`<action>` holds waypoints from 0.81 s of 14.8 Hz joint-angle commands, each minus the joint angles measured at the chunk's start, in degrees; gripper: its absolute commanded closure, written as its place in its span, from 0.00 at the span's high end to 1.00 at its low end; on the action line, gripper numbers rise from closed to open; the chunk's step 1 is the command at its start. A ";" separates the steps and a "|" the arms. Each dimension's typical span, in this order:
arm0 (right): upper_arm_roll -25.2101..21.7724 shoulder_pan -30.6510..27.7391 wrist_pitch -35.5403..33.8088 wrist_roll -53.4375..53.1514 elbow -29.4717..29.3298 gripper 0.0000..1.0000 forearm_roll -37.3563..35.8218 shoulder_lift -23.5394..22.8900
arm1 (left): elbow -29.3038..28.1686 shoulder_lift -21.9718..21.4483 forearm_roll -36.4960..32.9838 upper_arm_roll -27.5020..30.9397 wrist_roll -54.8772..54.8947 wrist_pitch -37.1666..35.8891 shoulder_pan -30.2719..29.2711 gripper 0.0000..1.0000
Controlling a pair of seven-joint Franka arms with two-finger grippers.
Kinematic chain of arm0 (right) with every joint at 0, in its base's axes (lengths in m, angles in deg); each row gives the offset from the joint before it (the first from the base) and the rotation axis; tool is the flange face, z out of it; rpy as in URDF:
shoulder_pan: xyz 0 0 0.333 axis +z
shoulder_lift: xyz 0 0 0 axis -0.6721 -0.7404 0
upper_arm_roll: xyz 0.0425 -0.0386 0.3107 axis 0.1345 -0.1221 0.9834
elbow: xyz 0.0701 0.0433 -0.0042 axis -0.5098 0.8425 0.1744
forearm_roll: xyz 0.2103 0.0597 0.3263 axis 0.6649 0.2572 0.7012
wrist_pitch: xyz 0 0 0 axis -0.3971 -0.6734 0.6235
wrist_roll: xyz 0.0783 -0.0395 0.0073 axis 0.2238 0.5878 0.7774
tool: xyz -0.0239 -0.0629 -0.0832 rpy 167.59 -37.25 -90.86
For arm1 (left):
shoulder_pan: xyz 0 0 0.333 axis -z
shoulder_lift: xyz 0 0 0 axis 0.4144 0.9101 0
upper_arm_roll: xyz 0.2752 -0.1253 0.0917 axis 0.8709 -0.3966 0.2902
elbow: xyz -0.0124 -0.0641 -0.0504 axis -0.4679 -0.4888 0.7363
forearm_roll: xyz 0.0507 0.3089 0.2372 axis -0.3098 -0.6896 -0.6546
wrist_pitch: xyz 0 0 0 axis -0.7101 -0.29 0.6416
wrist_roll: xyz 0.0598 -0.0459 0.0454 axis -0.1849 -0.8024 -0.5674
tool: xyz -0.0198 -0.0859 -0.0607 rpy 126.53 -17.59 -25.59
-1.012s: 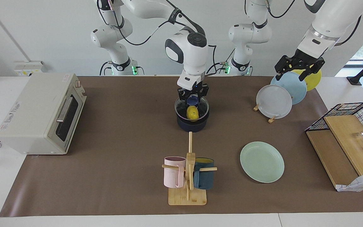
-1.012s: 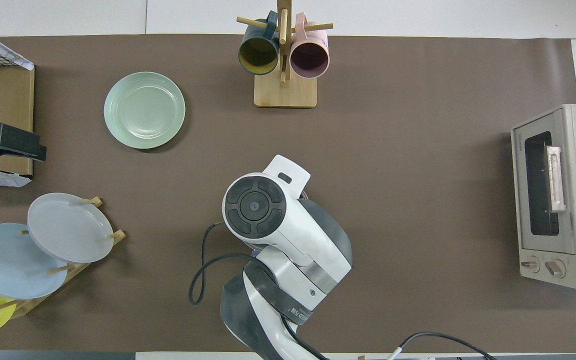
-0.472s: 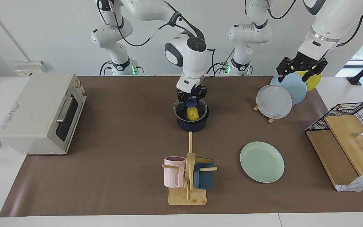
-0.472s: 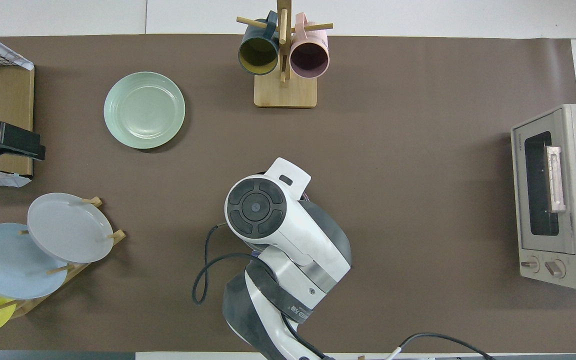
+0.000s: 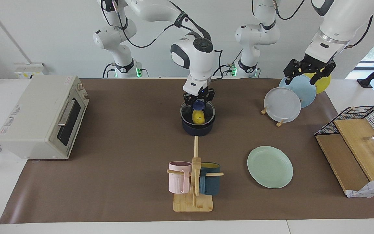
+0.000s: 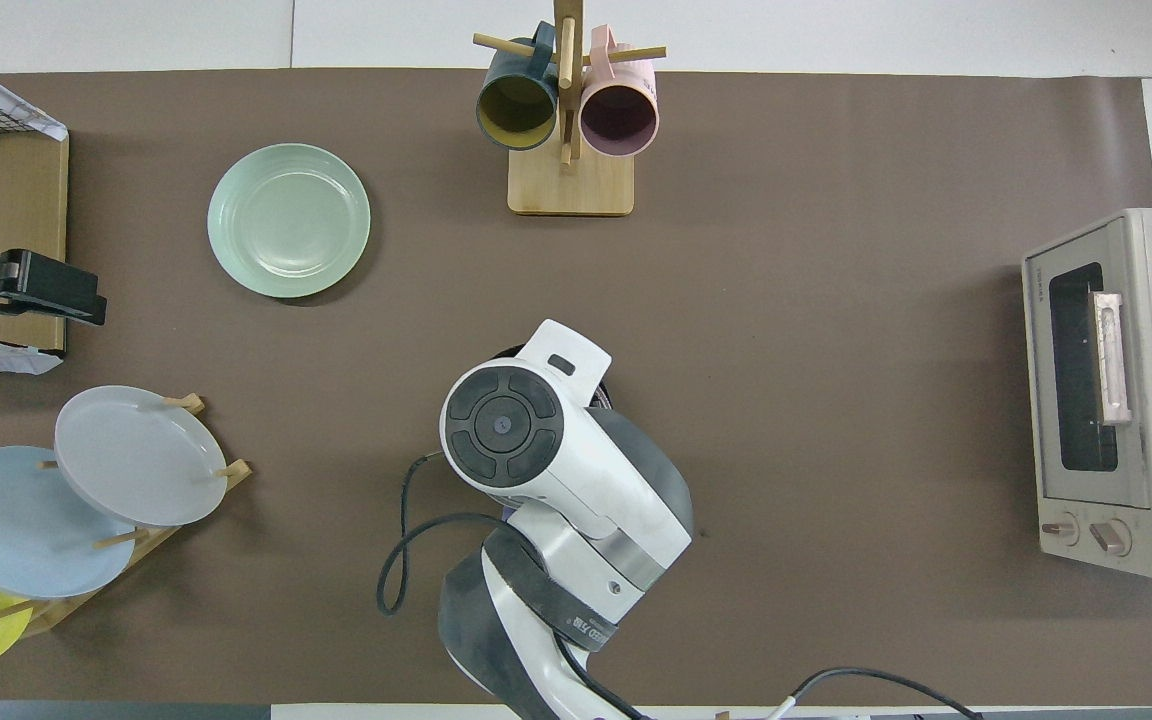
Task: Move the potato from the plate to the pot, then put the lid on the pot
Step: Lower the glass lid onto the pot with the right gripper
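The dark blue pot (image 5: 197,129) stands mid-table, nearer the robots than the mug tree. The yellow potato (image 5: 198,117) lies inside it, seen through the glass lid (image 5: 206,112), which rests on the pot's rim. My right gripper (image 5: 199,100) is directly above the pot, shut on the lid's blue knob (image 5: 199,104). In the overhead view the right arm (image 6: 536,450) hides pot, lid and potato. The mint-green plate (image 5: 269,166) (image 6: 288,220) is bare, toward the left arm's end. My left gripper (image 5: 308,72) (image 6: 31,290) hangs open and empty near the plate rack.
A toaster oven (image 5: 42,117) (image 6: 1116,390) stands at the right arm's end. A mug tree (image 5: 193,182) (image 6: 568,110) with pink and dark teal mugs stands farther out. A rack (image 5: 279,123) with grey, light blue and yellow plates and a wire basket (image 5: 362,113) are at the left arm's end.
My right gripper has kept the lid on the pot's rim. The left gripper has shifted only slightly near the plate rack.
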State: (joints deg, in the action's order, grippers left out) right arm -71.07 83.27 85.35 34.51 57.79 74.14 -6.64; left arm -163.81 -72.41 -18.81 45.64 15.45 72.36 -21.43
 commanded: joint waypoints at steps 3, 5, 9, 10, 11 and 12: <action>0.04 0.89 2.39 -0.64 0.70 0.00 -3.62 -0.82 | -1.06 -0.89 -0.91 1.06 0.35 0.26 1.16 1.00; 0.04 0.98 2.40 -0.73 0.70 0.00 -4.25 -0.82 | -1.14 -0.89 -0.91 0.97 0.52 0.26 0.90 1.00; 0.04 0.98 4.06 -0.82 0.70 0.00 -5.30 -0.91 | -1.41 -1.07 -0.65 1.06 0.09 0.17 0.90 1.00; 0.04 0.89 4.67 -0.73 0.79 0.00 -5.30 -1.00 | -1.41 -1.07 -0.56 1.06 0.00 0.08 0.90 1.00; 0.04 0.80 5.20 -0.55 1.05 0.00 -5.30 -1.09 | -1.41 -1.07 -0.56 1.06 -0.01 0.08 0.90 1.00; 0.04 0.63 5.38 -0.55 1.14 0.00 -5.30 -1.09 | -1.41 -1.07 -0.21 1.06 -0.09 0.08 0.81 1.00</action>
State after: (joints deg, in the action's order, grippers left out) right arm -71.10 84.09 88.67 34.51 57.86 69.87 -7.05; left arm -163.84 -72.41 -18.81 46.00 15.45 72.36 -21.21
